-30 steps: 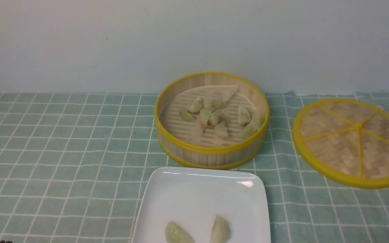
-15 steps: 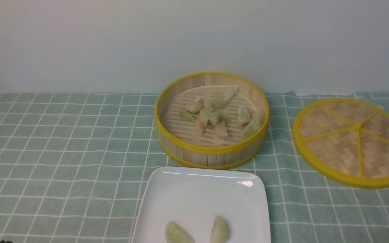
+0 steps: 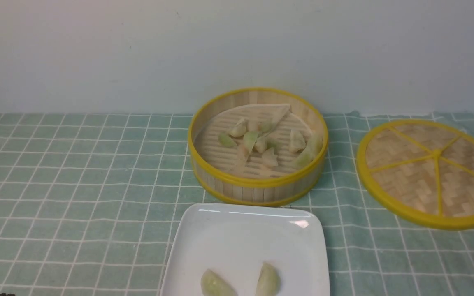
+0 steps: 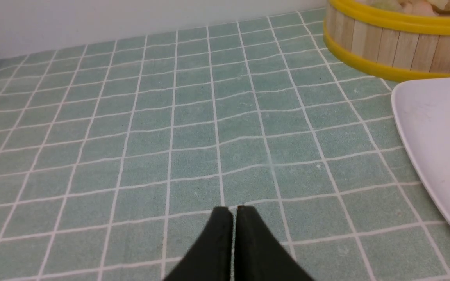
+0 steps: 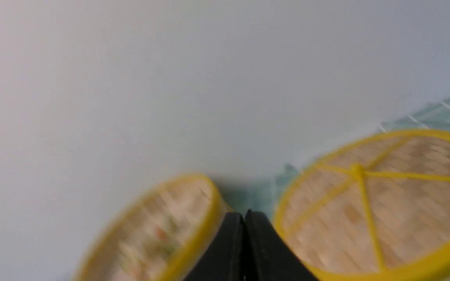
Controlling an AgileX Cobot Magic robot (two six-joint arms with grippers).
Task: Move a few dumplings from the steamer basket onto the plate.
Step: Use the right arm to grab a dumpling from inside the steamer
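Observation:
The steamer basket [image 3: 257, 187] stands at the middle back of the table with several dumplings [image 3: 261, 144] on its slatted floor. In front of it lies the white plate [image 3: 237, 234], carrying two pale green dumplings [image 3: 216, 284] at its near edge. My left gripper [image 4: 233, 210] is shut and empty, low over the cloth to the left of the plate [image 4: 440, 132] and basket [image 4: 389, 43]. My right gripper [image 5: 243, 215] is shut and empty, raised and aimed between the blurred basket [image 5: 158, 230] and the lid. Neither gripper shows in the front view.
The flat woven lid [image 3: 430, 172] with its yellow rim lies on the right of the basket, also seen as the lid [image 5: 377, 207] in the right wrist view. A green checked cloth [image 3: 76, 185] covers the table. A pale wall [image 3: 138, 49] stands close behind.

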